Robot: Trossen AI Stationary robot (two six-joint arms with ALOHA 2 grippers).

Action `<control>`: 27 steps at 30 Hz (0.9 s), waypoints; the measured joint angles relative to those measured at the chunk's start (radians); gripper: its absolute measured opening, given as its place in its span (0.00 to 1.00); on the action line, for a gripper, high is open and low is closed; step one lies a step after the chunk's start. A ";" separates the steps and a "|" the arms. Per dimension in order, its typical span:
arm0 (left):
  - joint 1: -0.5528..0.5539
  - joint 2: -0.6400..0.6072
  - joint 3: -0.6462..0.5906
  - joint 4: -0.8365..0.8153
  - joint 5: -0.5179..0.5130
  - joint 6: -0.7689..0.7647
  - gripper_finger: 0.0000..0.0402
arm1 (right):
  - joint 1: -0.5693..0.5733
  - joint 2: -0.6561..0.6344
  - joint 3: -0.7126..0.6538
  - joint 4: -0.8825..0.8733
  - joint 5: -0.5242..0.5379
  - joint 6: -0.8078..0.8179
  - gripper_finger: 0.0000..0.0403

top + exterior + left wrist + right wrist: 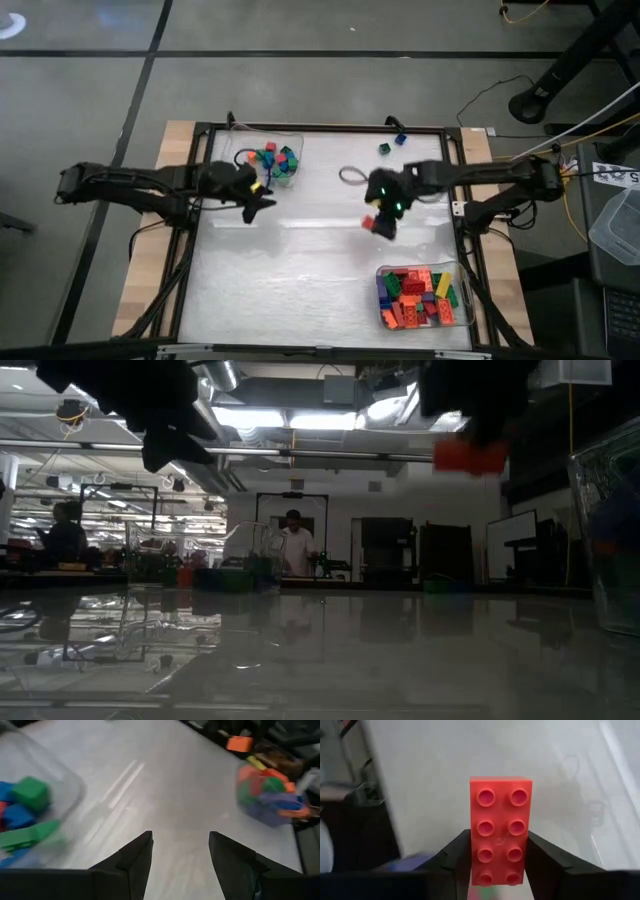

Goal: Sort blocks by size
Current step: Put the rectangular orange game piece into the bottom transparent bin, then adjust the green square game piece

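Item, far left: left gripper [262, 203], idle above the bare table [300, 270] just beside the small-block tray [240, 155], its two dark fingers [134, 857] parted on nothing; risk low, though a careless sweep could clip the tray wall and scatter the short green, blue and red cubes inside. Item, centre: right gripper [383, 222], raised off the surface, jaws pinched on a long red block [501, 830], studs toward the wrist camera, the brick standing out beyond the fingertips with only its lower part clamped; likely fault, the block pivoting or slipping free during the carry, since so much of it overhangs the grip. Item, behind it: two loose blocks [391, 144] near the far edge, not yet sorted; easily knocked off by an arm passing over. Item, near right: large-block tray [466, 312], heaped with red, orange, green, yellow and purple bricks; a drop from height could bounce off the pile and land outside
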 joint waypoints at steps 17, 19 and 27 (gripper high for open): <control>-0.164 0.018 -0.058 0.288 -0.004 0.083 0.45 | 0.763 -0.023 0.030 0.017 0.219 0.519 0.43; -0.167 0.018 -0.058 0.286 -0.004 0.074 0.45 | 0.803 -0.020 0.030 0.018 0.250 0.589 0.45; -0.184 0.018 -0.058 0.285 -0.004 0.069 0.45 | 0.836 -0.021 0.030 -0.020 0.311 0.720 0.51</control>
